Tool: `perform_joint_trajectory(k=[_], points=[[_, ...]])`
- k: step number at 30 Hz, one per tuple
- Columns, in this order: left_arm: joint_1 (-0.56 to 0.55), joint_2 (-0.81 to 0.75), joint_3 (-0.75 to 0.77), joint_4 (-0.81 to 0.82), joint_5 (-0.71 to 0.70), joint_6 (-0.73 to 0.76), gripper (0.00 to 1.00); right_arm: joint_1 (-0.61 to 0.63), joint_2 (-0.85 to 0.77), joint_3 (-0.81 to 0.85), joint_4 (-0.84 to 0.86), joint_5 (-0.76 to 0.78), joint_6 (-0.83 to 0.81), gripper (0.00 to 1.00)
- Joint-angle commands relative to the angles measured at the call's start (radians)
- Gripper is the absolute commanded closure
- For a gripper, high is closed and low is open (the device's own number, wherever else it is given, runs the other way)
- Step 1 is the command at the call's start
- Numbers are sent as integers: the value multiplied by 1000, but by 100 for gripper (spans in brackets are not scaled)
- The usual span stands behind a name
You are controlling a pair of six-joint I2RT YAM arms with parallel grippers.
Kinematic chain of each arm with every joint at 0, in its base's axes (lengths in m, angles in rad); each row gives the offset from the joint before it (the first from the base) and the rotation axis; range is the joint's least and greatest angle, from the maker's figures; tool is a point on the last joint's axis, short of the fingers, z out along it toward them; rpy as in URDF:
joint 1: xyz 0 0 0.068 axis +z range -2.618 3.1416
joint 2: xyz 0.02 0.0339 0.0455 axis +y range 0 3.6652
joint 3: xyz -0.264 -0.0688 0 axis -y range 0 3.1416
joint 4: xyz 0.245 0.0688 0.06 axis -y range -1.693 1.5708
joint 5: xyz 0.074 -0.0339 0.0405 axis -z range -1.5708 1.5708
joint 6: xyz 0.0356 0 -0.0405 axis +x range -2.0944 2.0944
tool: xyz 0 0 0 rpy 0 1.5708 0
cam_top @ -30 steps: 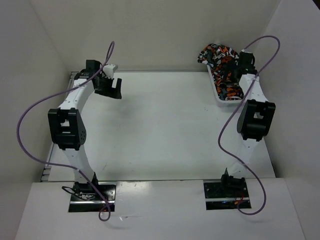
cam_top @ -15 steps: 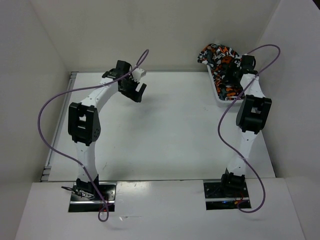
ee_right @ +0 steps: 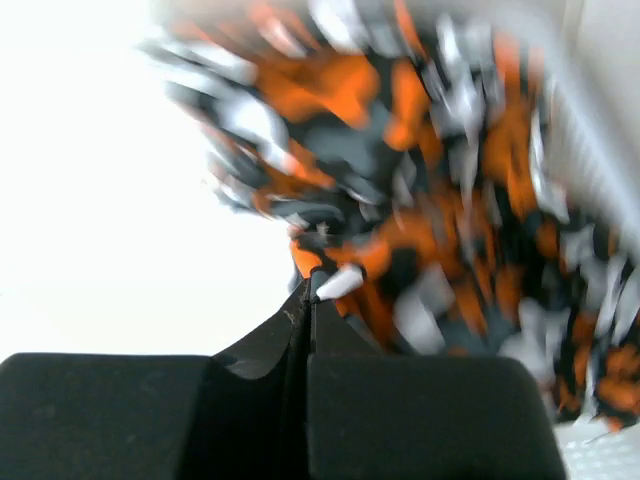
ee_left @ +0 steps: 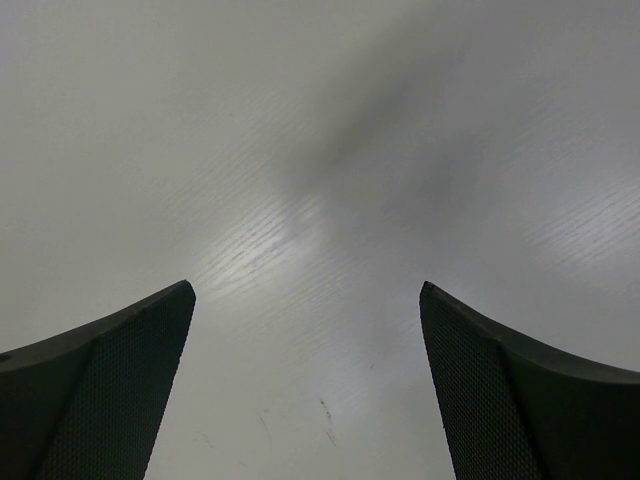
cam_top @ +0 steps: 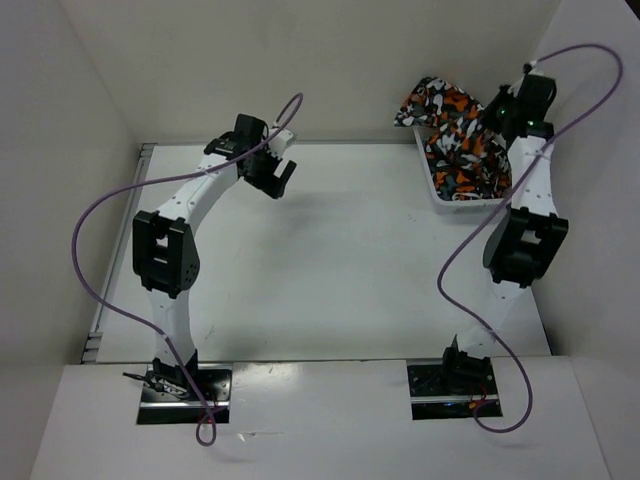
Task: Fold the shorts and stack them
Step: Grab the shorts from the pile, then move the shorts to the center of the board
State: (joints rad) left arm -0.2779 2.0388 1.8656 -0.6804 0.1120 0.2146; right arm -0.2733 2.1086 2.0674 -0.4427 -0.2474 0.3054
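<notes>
Pinching a fold of the shorts [ee_right: 430, 200] between closed fingers, right pincer [ee_right: 312, 285] hovering above the basket [cam_top: 450, 198] at the surface's [cam_top: 330, 260] far right (wrist view blurring, basket mostly hiding under cloth), left pincer [ee_left: 307, 290] gaping wide, holding nothing.

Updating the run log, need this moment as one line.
stage: grasp | right gripper: shut on shorts, cloth partly in white basket | left gripper: open, empty, above table
</notes>
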Motion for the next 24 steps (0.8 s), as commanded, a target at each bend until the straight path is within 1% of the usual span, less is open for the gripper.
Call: perform_joint_trajectory(k=[1,4,6,7,8,9,10,11,12,13,14,15,16,17,18,20,21,22,23,24], points=[[-1,-152,17,15,-44,23,0,28,-324,106,165,-47,-37,100],[-1,-224,17,24,-79,43,0,95,-449,178,163,-47,-64,100],[-1,-279,17,34,-100,43,0,198,-493,229,164,-32,-103,100],[-1,-298,17,35,-122,43,0,239,-504,322,144,-9,-114,100],[-1,-333,17,45,-136,43,0,276,-504,379,125,-9,-114,100],[-1,-350,17,45,-150,43,0,327,-495,434,96,-9,-92,100],[-1,-367,17,54,-164,43,0,327,-483,510,96,-32,-53,100],[14,-399,17,54,-173,32,0,327,-483,520,96,-106,49,100],[25,-414,17,64,-187,20,0,327,-483,507,96,-137,87,100],[54,-431,17,64,-187,20,0,327,-528,411,146,-226,118,97],[71,-466,-5,64,-198,9,0,327,-551,346,171,-263,180,95],[91,-485,-14,64,-198,9,0,327,-577,188,202,-298,217,92],[135,-503,-26,64,-198,-3,0,327,-605,98,269,-331,248,85],[155,-537,-39,64,-171,-12,0,327,-655,10,297,-401,261,85],[175,-554,-72,64,-158,-12,0,327,-674,-142,315,-412,279,84],[215,-595,-111,64,-118,-21,0,342,-699,-271,351,-431,288,88],[224,-604,-126,53,-100,-21,0,361,-699,-349,351,-408,231,90],[224,-605,-138,53,-80,-36,0,420,-699,-371,314,-388,187,92],[247,-605,-152,44,-55,-37,0,451,-685,-381,299,-362,154,92],[247,-605,-152,35,-10,-52,0,482,-667,-382,286,-342,112,92]])
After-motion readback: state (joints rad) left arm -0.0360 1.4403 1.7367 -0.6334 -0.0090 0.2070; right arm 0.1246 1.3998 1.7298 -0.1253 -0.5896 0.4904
